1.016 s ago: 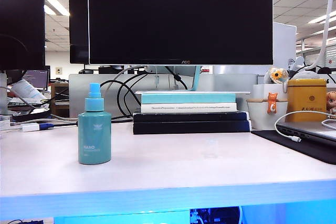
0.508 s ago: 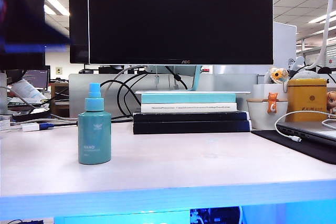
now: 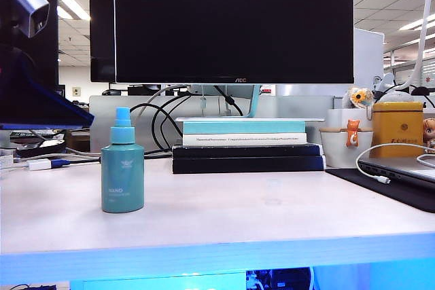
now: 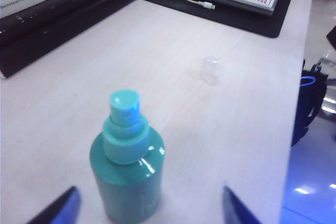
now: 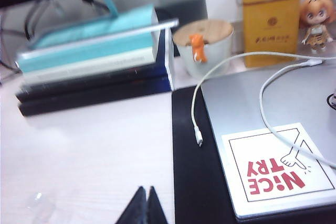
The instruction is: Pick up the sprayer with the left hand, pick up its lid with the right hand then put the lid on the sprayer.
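At the bench's [image 3: 285, 212] left edge, the left pincer [image 4: 149, 205] has swung in, jaws wide to the left of the upright sprayer [image 3: 122, 168], while the right pincer [image 5: 143, 205] stays shut near the lid [image 4: 210, 67].

My left arm shows at the far left of the exterior view as a dark, near-black bulk with a broad flat underside edged in deep blue. On top of it sits a small wrist camera [image 3: 30, 7], a boxy silver-grey housing with a round dark lens facing out.

My left tool [image 4: 149, 208] has two slim, tapered fingers [image 4: 58, 209] in dark blue-black, each narrowing to a point, with a bluish sheen along their edges.

My right tool [image 5: 143, 206] ends in two black, wedge-shaped fingertips [image 5: 134, 209], flat-sided and sharply pointed, with matte surfaces and no markings that I can make out.
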Available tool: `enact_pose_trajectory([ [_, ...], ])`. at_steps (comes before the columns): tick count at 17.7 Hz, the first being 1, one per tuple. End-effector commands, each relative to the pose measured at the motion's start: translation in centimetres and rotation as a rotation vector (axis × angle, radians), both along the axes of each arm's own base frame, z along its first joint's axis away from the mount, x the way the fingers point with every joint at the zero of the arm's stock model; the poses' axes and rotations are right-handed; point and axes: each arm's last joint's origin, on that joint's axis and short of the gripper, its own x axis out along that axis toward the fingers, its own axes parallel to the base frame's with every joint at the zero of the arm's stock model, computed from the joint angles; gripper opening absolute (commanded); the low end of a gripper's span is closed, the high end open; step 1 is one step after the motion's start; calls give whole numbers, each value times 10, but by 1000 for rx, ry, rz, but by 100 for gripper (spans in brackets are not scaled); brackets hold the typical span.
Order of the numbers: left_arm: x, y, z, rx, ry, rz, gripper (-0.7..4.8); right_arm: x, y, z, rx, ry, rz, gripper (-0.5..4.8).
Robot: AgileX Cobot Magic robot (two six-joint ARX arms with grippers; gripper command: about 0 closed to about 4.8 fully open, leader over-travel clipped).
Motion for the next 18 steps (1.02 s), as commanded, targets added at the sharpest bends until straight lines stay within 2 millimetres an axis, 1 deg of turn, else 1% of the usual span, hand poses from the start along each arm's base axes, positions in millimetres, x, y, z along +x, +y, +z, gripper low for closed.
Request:
enact_pose_trajectory([
  [1, 6, -1, -5, -11, -28, -27, 382, 19, 9, 15, 0, 15, 123, -8],
  [3, 9, -2, -13, -19, -1, -50, 382, 40, 17, 21, -21, 100, 202, -8],
  [6, 14, -3, -22, -28, 9, -68, 382, 67, 27, 31, -67, 155, 343, -8],
  [7, 16, -3, -25, -28, 11, -68, 382, 79, 29, 35, -56, 176, 391, -7],
  [8, 17, -4, -27, -28, 8, -69, 382, 86, 31, 37, -47, 187, 430, -7],
  [9, 19, -4, -31, -30, 1, -71, 382, 98, 32, 39, -37, 204, 500, -4],
  [10, 20, -4, -32, -30, 0, -70, 382, 102, 32, 38, -37, 209, 540, 3],
  [11, 23, -4, -36, -31, -5, -70, 382, 112, 32, 36, -32, 217, 586, 49],
  [12, 24, -4, -38, -32, -7, -72, 382, 117, 30, 33, -23, 221, 595, 88],
  [13, 26, -5, -43, -40, -12, -82, 382, 123, 28, 28, -7, 225, 612, 108],
  [18, 29, -6, -49, -66, -32, -118, 382, 131, 24, 14, -28, 233, 730, 109],
])
